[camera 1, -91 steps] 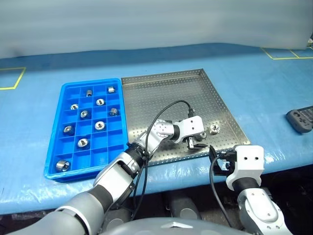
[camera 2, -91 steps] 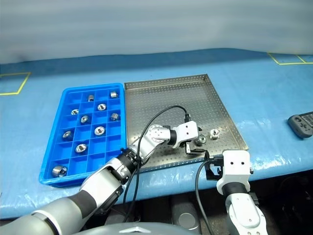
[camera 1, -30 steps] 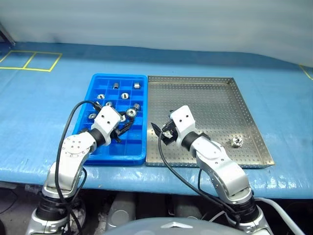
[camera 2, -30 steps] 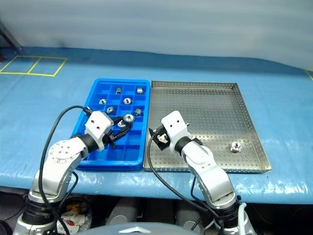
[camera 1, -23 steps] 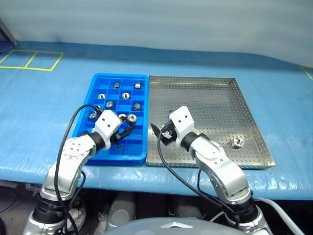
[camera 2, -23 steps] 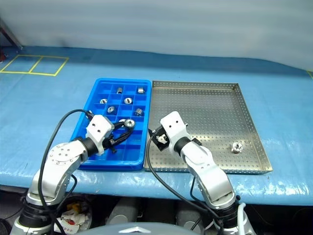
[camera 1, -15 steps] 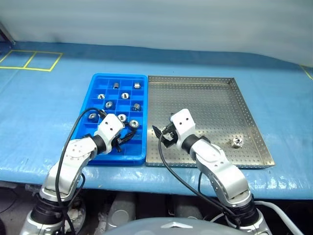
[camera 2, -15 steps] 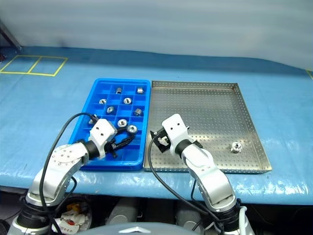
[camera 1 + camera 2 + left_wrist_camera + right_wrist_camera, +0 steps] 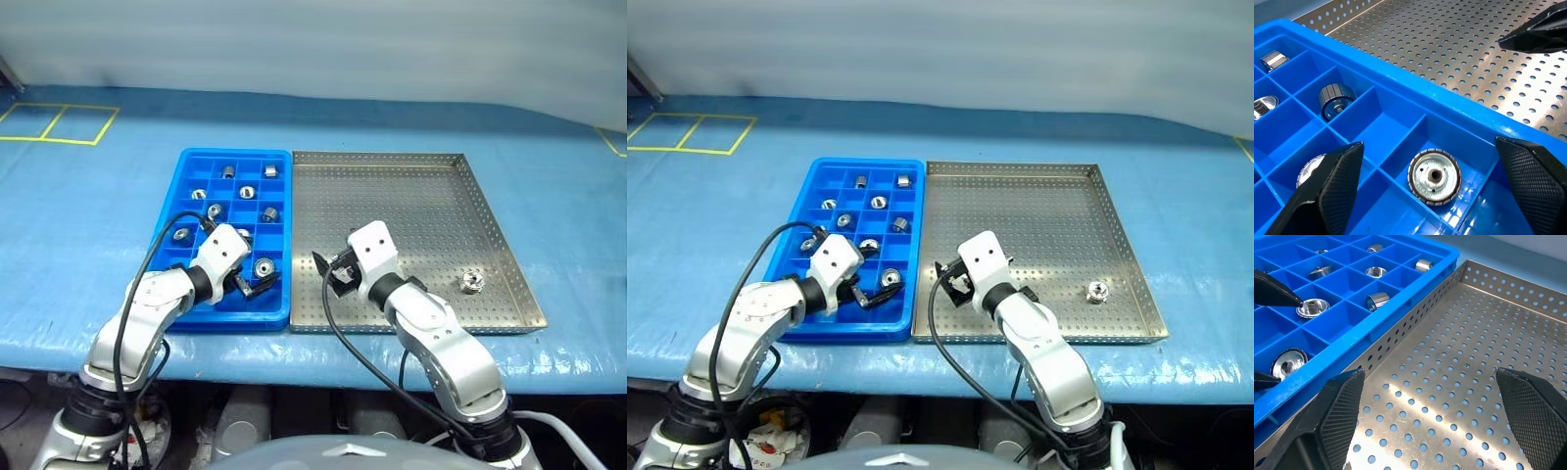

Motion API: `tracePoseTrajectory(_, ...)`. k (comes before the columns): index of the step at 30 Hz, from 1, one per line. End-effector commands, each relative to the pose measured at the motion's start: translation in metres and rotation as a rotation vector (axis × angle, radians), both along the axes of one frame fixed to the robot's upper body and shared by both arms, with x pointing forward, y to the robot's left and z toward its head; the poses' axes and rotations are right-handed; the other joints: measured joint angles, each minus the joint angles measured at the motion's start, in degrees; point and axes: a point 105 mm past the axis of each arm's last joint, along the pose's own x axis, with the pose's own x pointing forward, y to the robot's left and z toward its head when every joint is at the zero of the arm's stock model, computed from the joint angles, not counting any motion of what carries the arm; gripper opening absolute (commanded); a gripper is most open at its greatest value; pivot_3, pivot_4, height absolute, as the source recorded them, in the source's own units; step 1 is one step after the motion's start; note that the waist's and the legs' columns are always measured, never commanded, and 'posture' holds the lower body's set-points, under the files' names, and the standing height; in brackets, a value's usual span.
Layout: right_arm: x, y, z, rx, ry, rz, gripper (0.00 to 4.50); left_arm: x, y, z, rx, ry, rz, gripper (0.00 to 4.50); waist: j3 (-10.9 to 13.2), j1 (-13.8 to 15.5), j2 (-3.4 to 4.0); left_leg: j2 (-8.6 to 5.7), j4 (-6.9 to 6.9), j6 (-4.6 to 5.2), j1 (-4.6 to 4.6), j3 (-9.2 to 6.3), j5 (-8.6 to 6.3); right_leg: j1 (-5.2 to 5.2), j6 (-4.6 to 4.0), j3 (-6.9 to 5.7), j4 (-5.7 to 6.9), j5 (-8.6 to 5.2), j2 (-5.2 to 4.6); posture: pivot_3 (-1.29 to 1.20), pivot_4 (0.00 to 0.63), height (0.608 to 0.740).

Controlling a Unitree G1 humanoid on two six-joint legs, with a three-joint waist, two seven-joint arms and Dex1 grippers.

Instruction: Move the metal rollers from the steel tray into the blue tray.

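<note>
1. The blue tray (image 9: 186, 196) is bright blue with a square grid.
2. The steel tray (image 9: 431, 211) is silver-grey, dotted with holes.
3. The metal rollers (image 9: 1434, 176) are shiny silver with dark centres.
4. The tabletop cover (image 9: 88, 215) is light blue with yellow lines.

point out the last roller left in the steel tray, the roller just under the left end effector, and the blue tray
roller in the steel tray (image 9: 472, 283): left eye view, its top face.
roller under the left end effector (image 9: 1434, 176): left wrist view, its face beside the central hole.
blue tray (image 9: 235, 154): left eye view, its far rim.
</note>
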Motion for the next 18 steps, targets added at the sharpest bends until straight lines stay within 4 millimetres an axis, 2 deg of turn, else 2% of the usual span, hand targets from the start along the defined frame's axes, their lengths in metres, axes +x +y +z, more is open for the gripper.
tracePoseTrajectory(1, -0.005, -0.013, 0.02, 0.038, -0.077, -0.052, 4.5, 0.006, -0.019, 0.027, -0.07, -0.088, -0.081, 4.47, 0.0, -0.06, -0.01, 0.0, 0.01, 0.0, 0.0, 0.0, 0.0, 0.0, 0.0, 0.0, -0.01, 0.0, 0.0, 0.1, 0.15, 0.74)
tracePoseTrajectory(5, -0.012, -0.034, 0.022, 0.051, -0.082, -0.14, 4.5, 0.017, -0.038, 0.036, -0.09, -0.124, -0.139, 4.47, -0.01, -0.49, -0.01, -0.03, 0.0, 0.0, -0.01, 0.01, 0.0, 0.01, 0.0, -0.01, 0.0, 0.0, 0.04, 0.06, 0.15, 0.74)
tracePoseTrajectory(9, -0.025, -0.066, 0.018, 0.037, -0.069, -0.29, 4.5, 0.032, -0.067, 0.041, -0.115, -0.139, -0.204, 4.47, -0.01, -1.04, 0.0, -0.33, 0.0, 0.0, 0.0, 0.03, 0.0, 0.01, 0.01, 0.01, 0.0, 0.0, 0.07, -0.01, 0.15, 0.74)
tracePoseTrajectory(12, -0.035, -0.081, 0.015, 0.023, -0.057, -0.373, 4.5, 0.041, -0.087, 0.039, -0.117, -0.132, -0.245, 4.47, -0.02, -2.11, -0.01, -0.36, 0.02, 0.0, -0.02, 0.08, 0.01, 0.02, 0.02, 0.03, 0.01, 0.01, 0.08, -0.08, 0.15, 0.74)
tracePoseTrajectory(14, -0.046, -0.093, 0.015, 0.03, -0.053, -0.452, 4.5, 0.047, -0.108, 0.034, -0.129, -0.122, -0.285, 4.47, -0.04, -2.86, 0.03, -0.36, 0.04, 0.0, 0.0, 0.11, 0.01, 0.02, 0.05, 0.1, 0.03, 0.03, 0.08, -0.12, 0.15, 0.74)
tracePoseTrajectory(18, -0.062, -0.105, 0.015, 0.032, -0.045, -0.544, 4.5, 0.056, -0.138, 0.028, -0.158, -0.092, -0.333, 4.47, -0.06, -4.88, 0.03, -0.37, 0.08, 0.01, 0.0, 0.12, 0.01, 0.02, 0.08, 0.14, 0.03, 0.04, 0.09, -0.19, 0.15, 0.74)
